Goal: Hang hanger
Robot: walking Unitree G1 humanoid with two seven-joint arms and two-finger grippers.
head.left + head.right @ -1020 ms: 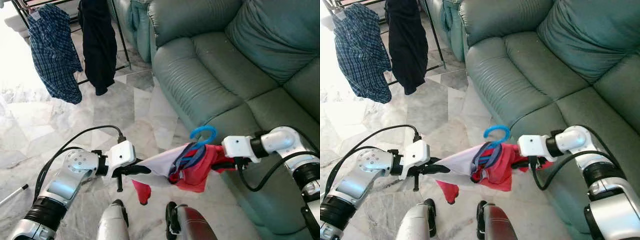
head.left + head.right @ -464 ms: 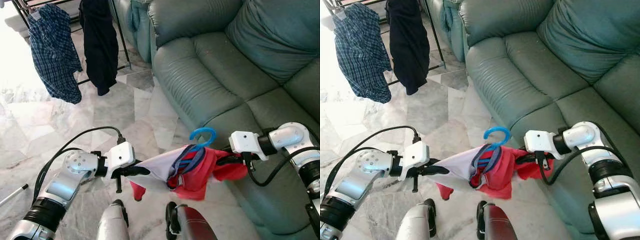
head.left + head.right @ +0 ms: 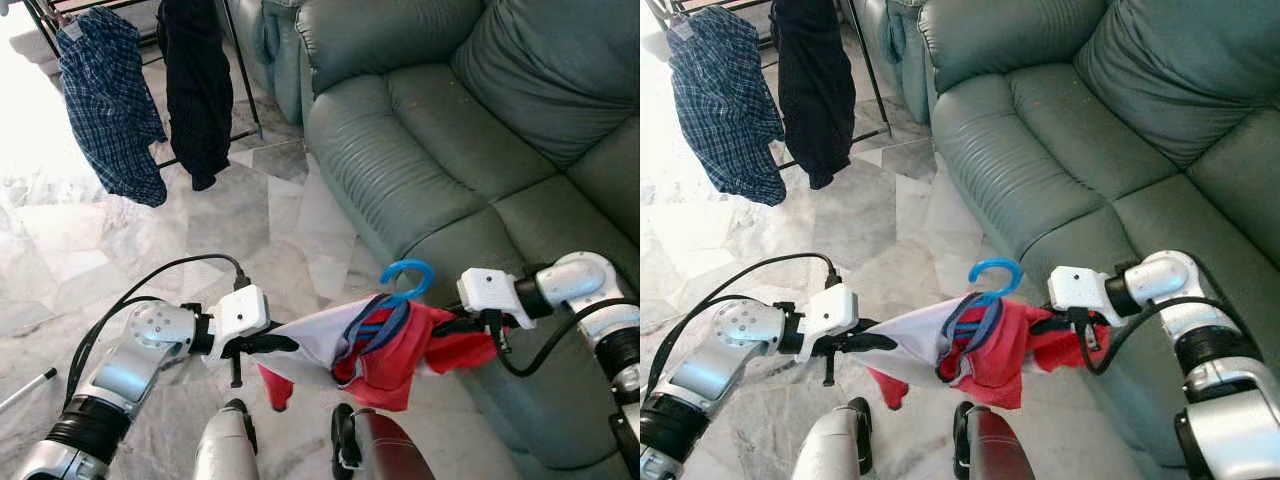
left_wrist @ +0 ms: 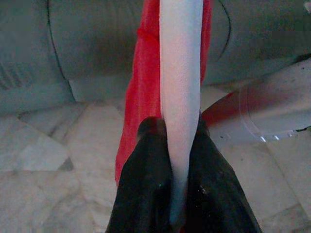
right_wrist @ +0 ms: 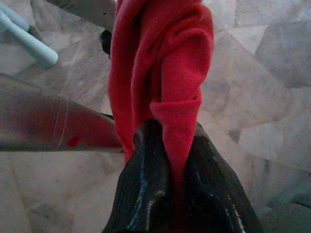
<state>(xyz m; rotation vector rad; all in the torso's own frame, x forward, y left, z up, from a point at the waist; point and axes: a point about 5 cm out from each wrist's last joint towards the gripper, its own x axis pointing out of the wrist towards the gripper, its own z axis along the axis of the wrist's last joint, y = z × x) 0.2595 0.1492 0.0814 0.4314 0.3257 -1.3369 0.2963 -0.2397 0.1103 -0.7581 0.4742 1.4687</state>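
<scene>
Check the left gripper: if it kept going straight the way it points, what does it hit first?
The left gripper, shut on the shirt, points across toward the right gripper. Pushed on, it would likely bunch the shirt into the blue hanger first; depth is unclear.

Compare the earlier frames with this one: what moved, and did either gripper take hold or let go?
The right gripper has drawn outward toward the sofa, stretching the red-and-white garment wider; its red edge now trails below that arm. Nothing was released. The left gripper stays clamped on the white part, and the blue hanger hook still pokes up mid-garment.
</scene>
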